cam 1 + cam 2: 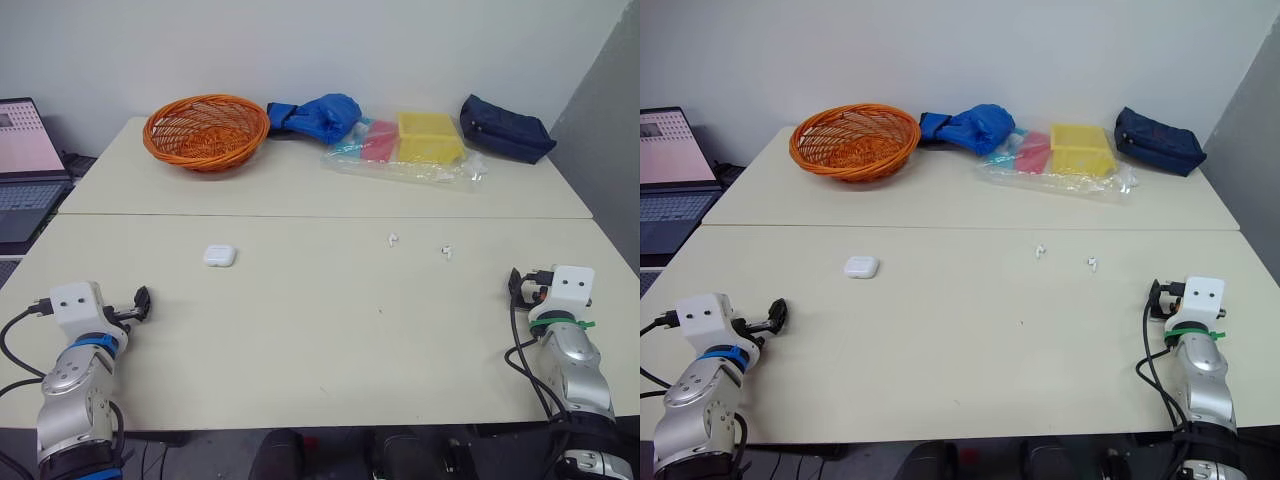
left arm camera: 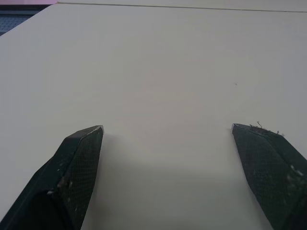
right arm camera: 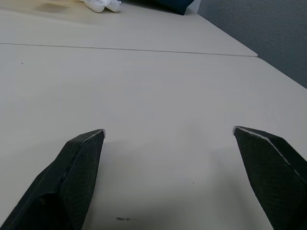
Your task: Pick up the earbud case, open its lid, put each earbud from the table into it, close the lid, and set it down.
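A small white earbud case point(image 1: 219, 256) lies shut on the beige table point(image 1: 330, 330), left of centre. Two white earbuds point(image 1: 392, 240) point(image 1: 446, 252) rest apart on the table, right of centre. My left gripper point(image 1: 141, 303) hovers low at the table's near left, well short of the case; in the left wrist view its fingers point(image 2: 76, 167) stand wide apart over bare tabletop. My right gripper point(image 1: 516, 287) sits at the near right, closer to me than the earbuds, and is open too, its fingers point(image 3: 79, 163) spread with nothing between them.
Along the far edge stand an orange wicker basket point(image 1: 206, 130), a blue cloth bundle point(image 1: 318, 116), a plastic bag with yellow and pink boxes point(image 1: 415, 145) and a dark navy pouch point(image 1: 505, 128). A laptop point(image 1: 22, 165) sits off the table at the left.
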Available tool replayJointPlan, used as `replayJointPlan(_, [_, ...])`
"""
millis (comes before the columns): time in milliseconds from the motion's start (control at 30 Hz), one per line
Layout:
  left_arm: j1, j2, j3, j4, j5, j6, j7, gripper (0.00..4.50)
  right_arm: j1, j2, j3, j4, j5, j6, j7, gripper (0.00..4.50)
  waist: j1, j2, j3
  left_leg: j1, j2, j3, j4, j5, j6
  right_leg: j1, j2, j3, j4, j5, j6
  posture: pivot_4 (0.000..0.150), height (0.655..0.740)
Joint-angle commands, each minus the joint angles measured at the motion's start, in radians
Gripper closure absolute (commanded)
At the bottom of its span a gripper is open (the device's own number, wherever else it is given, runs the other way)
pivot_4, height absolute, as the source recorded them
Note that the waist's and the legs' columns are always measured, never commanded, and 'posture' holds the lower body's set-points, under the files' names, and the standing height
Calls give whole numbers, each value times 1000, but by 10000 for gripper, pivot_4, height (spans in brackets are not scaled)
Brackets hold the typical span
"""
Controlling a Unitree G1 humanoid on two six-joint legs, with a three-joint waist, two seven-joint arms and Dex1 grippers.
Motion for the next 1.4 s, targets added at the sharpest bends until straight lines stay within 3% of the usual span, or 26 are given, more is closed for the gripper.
replayJointPlan(33, [9, 9, 23, -39, 2, -13, 10, 202, -12, -8, -16, -32, 1, -8, -10, 0, 0, 0, 0, 0, 0, 0, 0, 0, 0, 0, 0, 0, 0, 0, 0, 1500, 7400])
replayJointPlan(433, [39, 12, 21, -142, -40, 6, -41, 202, -24, -21, 28, -55, -17, -19, 30, 0, 0, 0, 0, 0, 0, 0, 0, 0, 0, 0, 0, 0, 0, 0, 0, 1500, 7400])
replayJointPlan(700, [45, 22, -50, -295, -104, 73, -157, 202, -109, -79, 147, -114, 34, 50, 285, 0, 0, 0, 0, 0, 0, 0, 0, 0, 0, 0, 2, 0, 0, 0, 0, 1500, 7400])
replayJointPlan(833, [5, 20, -124, -362, -114, 152, -171, 202, -216, -127, 241, -180, 107, 164, 508, 0, 0, 2, 1, -1, 0, 0, 0, 0, 0, 0, 3, 0, 0, 0, 0, 1500, 7400])
replayJointPlan(967, [-45, -5, -183, -325, -96, 191, -157, 202, -297, -150, 304, -280, 253, 290, 730, 0, 1, 2, 1, -1, -1, -1, 0, 0, 0, 0, 5, -2, 0, 0, 0, 1500, 7400])
replayJointPlan(1167, [-113, -31, -237, -203, -27, 162, -114, 202, -388, -184, 391, -367, 345, 421, 911, 0, 2, 2, 2, -2, -1, -2, 0, 0, 0, 0, 6, -2, -1, 0, -1, 1500, 7400])
replayJointPlan(1400, [-150, -57, -244, -118, 12, 109, -109, 202, -422, -208, 415, -437, 384, 507, 962, 0, 2, 2, 2, -2, -1, -3, 0, 0, 0, 0, 5, -3, -1, 0, -1, 1500, 7400])
